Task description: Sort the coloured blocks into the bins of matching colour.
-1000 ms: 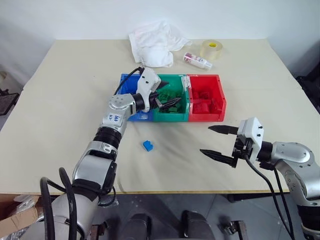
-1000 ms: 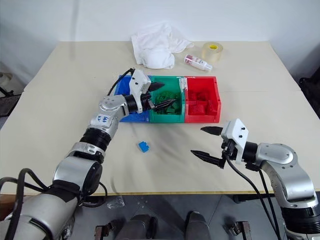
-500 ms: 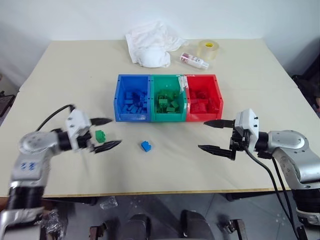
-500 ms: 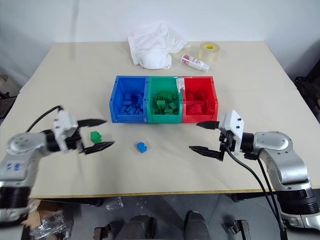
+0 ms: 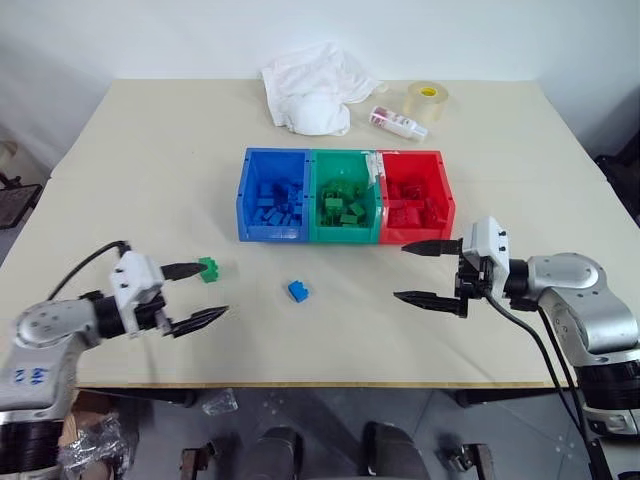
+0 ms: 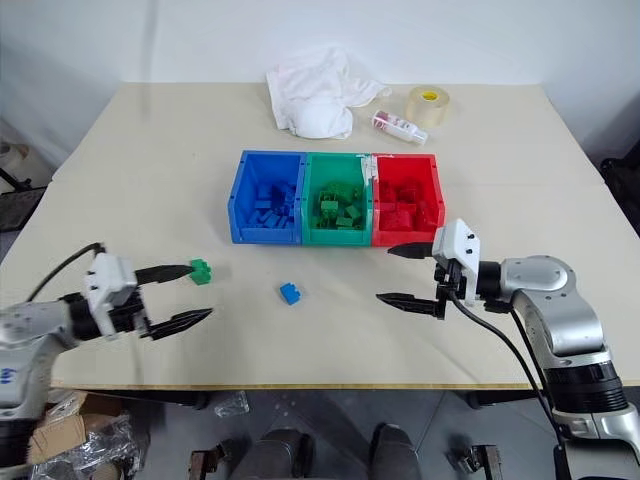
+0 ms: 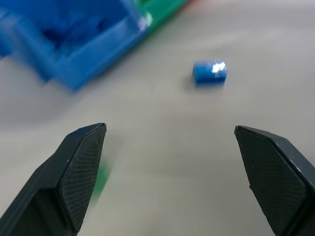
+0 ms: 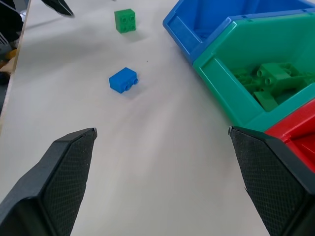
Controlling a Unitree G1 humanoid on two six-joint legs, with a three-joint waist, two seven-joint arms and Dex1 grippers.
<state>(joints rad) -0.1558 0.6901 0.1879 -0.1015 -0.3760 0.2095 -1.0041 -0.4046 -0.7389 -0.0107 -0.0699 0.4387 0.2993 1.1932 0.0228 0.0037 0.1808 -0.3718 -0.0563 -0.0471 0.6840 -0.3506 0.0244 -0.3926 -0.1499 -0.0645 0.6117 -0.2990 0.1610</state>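
Start from the table (image 5: pixel 120 160), then the bins (image 5: pixel 344 236), a joined row of blue, green and red boxes already holding bricks, lying ahead of both grippers and between them. Two coloured blocks remain loose on the table. The green block (image 5: pixel 208 268) sits touching or just beside the upper fingertip of the left gripper (image 5: pixel 200 294), whose jaws stand wide and empty. The blue block (image 5: pixel 297 291) lies between the two grippers, nearer the left. The right gripper (image 5: pixel 424 271) hangs just in front of the red bin, jaws also wide, holding nothing. You should expect each block to be light, rigid and smooth-sided, so it may skid when nudged; take hold across two flat side faces, not across the studs. The right wrist view shows the green block's stud face clearly; the left wrist view gives only a green blur beside one finger (image 7: pixel 78 172).
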